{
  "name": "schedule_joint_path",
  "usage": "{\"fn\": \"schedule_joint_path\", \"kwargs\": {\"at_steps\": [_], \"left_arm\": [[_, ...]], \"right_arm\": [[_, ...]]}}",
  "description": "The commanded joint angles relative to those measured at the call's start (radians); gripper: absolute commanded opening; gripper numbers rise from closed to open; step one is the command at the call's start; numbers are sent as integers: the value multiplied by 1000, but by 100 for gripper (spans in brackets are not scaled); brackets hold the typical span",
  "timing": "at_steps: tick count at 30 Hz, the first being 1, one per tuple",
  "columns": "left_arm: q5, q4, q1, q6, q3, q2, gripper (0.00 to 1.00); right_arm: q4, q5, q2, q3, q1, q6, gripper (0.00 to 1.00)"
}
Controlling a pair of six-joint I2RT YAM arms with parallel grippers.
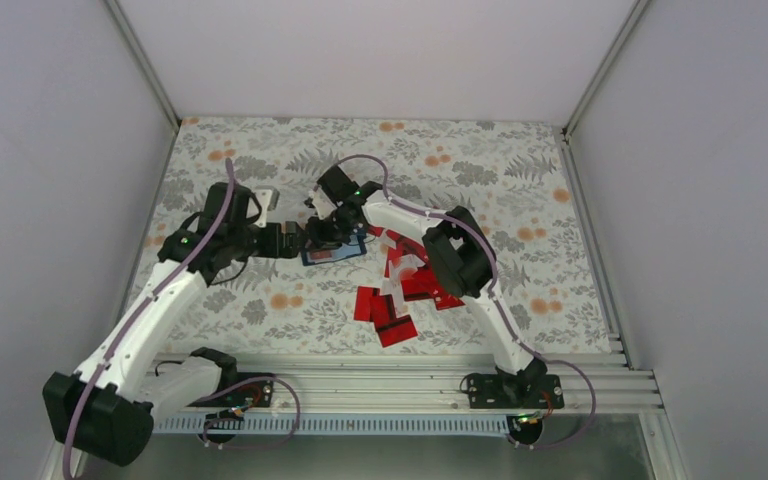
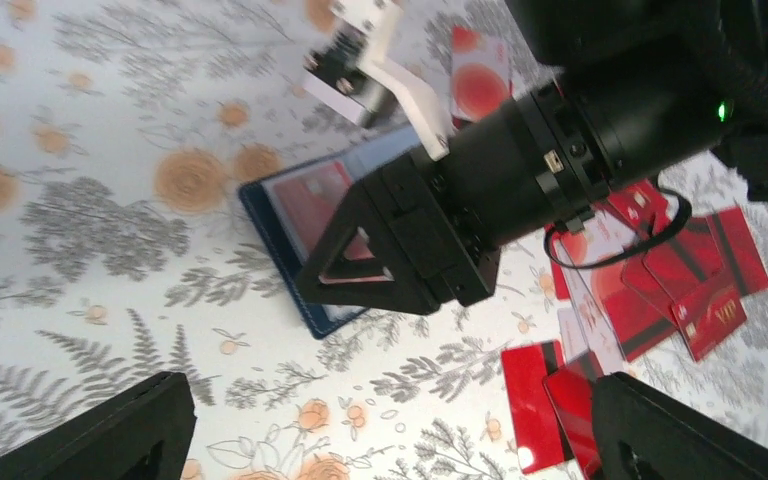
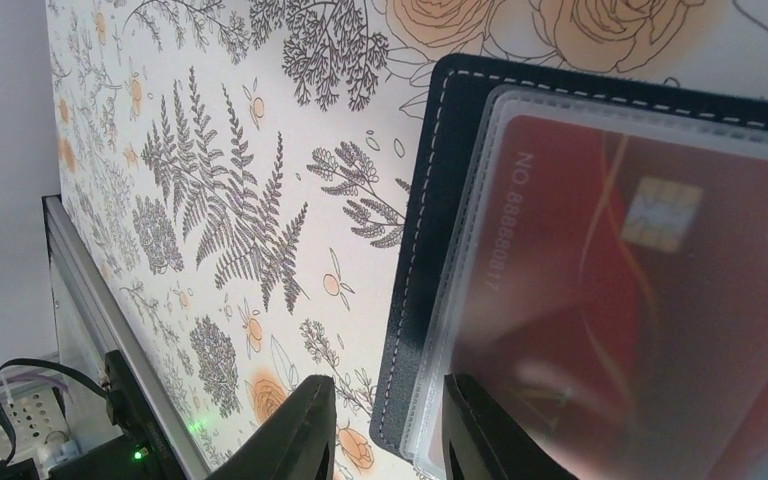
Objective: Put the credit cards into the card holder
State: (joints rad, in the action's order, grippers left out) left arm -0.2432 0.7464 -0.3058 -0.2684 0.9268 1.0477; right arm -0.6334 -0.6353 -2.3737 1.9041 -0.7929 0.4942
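The dark navy card holder (image 1: 332,255) lies open on the floral table, a red card (image 3: 640,300) inside its clear sleeve. My right gripper (image 1: 326,234) stands over it, jaws a little apart. One fingertip (image 3: 480,430) rests on the sleeve, the other sits off the holder's (image 3: 425,250) edge, and the holder's corner shows in the gap. My left gripper (image 2: 390,445) is wide open and holds nothing, just left of the holder (image 2: 265,235) and the right gripper (image 2: 380,260). Several loose red credit cards (image 1: 392,312) lie in a heap to the right (image 2: 532,395).
A metal rail (image 1: 400,385) runs along the table's near edge, and white walls enclose the other sides. The right arm (image 1: 460,255) reaches over the card heap. Its white camera mount (image 2: 365,60) hangs above the holder. A clear plastic sleeve (image 2: 600,300) lies among the cards.
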Motion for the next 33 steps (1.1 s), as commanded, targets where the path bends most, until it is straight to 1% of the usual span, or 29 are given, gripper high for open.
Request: {"fn": "schedule_joint_path", "kwargs": {"at_steps": [1,3,4,6,8,10,12,13,15,18,20,23,28,30,33], "left_arm": [[140,0,5,-53,4,-91,100],[174,-3,6,-48,14,-108,100],[163,1,5,-32,25,-108,100],[97,2,5,2,35,-102,100],[-3,-7,6,24,25,-102,99],[-96,-34,6,36,-7,-111,94],[-184,-68,3,37,-40,-115,87],[-219,-82,-1,37,-61,-112,83],[-254,-107,-24,30,-88,-101,79],[-265,-147,-107,24,-120,-75,76],[-265,-177,-167,20,-141,-38,73],[-261,-223,-245,11,-166,37,69],[-221,-305,-361,-15,-153,162,68],[-208,-322,-403,-15,-123,231,68],[-157,-314,-462,-12,-49,339,64]], "right_arm": [[1,25,69,33,-9,-13,28],[-15,57,103,32,-9,-32,29],[-27,76,123,30,-9,-43,29],[-47,124,172,11,-6,-61,29],[-46,167,238,-47,3,-66,30],[-36,195,333,-132,20,-63,31],[-28,215,420,-256,41,-55,31],[-22,224,466,-321,52,-50,31],[-6,232,559,-450,73,-34,32],[23,213,692,-649,110,2,33],[49,187,791,-773,139,39,37],[76,152,885,-924,188,70,39],[83,145,990,-1073,278,111,43],[83,149,1019,-1113,310,119,43],[76,162,1050,-1158,368,119,45]]}}
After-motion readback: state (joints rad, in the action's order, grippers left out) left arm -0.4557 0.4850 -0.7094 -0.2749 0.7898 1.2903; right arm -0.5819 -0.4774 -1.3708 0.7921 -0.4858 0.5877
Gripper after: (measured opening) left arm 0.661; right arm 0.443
